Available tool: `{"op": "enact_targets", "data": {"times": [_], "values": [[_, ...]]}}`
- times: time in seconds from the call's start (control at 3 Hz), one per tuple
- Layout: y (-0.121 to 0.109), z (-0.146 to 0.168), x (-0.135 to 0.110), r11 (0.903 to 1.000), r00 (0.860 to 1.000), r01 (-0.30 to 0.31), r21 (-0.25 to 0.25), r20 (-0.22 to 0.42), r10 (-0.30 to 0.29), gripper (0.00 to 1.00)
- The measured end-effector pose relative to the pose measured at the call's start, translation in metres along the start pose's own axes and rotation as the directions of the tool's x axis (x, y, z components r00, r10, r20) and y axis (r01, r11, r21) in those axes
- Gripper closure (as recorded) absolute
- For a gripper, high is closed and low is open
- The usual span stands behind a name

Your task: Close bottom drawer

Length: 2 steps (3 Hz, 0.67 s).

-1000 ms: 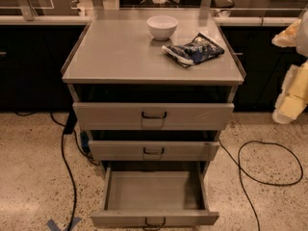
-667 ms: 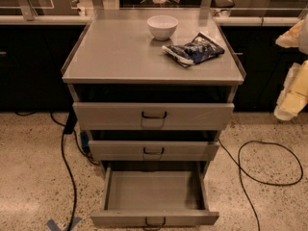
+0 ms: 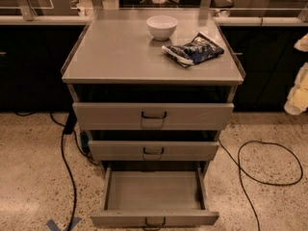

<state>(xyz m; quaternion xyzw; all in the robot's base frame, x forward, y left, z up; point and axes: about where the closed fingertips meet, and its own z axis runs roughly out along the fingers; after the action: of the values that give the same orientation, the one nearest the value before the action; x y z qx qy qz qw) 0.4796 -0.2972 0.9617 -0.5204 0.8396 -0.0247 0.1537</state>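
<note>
The bottom drawer (image 3: 154, 218) of the grey-beige cabinet (image 3: 152, 66) stands pulled far out toward the camera. Its shallow tray (image 3: 153, 190) is empty, and its small dark wire handle (image 3: 155, 222) sits at the lower frame edge. The middle drawer (image 3: 154, 150) and top drawer (image 3: 153, 115) each stick out a little. My gripper (image 3: 299, 91) shows only as pale cream parts at the right frame edge. It is beside the cabinet's upper half, well apart from the bottom drawer and touching nothing.
A white bowl (image 3: 161, 26) and a blue snack bag (image 3: 193, 49) lie on the cabinet top. Black cables run over the speckled floor at left (image 3: 66, 167) and loop at right (image 3: 262, 162). Dark counters stand behind. Blue tape (image 3: 60, 224) marks the floor.
The pale arm parts at the right edge have slid further right, partly out of the frame. The drawers and the things on the cabinet top have not moved.
</note>
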Motion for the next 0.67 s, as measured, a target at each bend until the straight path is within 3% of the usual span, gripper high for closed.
{"op": "enact_targets", "data": {"times": [0.33,0.67], "values": [[-0.0240,0.0041,0.0186,0.9980,0.998,-0.063,0.002,0.009,0.063,0.00],[-0.0240,0.0041,0.0186,0.9980,0.998,-0.063,0.002,0.009,0.063,0.00]]}}
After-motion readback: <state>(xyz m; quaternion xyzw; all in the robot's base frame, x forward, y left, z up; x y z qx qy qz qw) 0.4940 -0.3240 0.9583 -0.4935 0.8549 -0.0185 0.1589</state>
